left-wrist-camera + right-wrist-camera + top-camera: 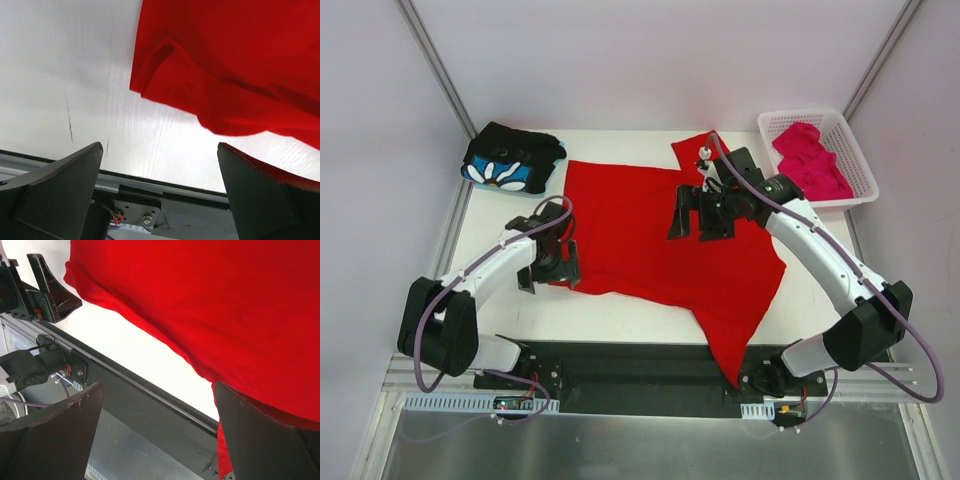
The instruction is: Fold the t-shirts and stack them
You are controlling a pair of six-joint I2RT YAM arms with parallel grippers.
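A bright red t-shirt [640, 230] lies spread over the middle of the white table [620, 315], one corner hanging off the near edge. My left gripper [549, 263] hovers at its near left corner, open and empty; the left wrist view shows that folded red corner [165, 70] just beyond the wide-apart fingers [65, 185]. My right gripper [704, 213] hangs open above the shirt's right half, with red cloth [225, 305] filling the upper right of its view. A folded black t-shirt with blue-and-white flowers [512, 158] lies at the back left. A magenta-pink t-shirt [810, 158] sits in the basket.
The white lattice basket [861, 170] stands at the back right corner. A black rail [640, 365] with the arm bases runs along the near edge. White walls and metal posts enclose the table.
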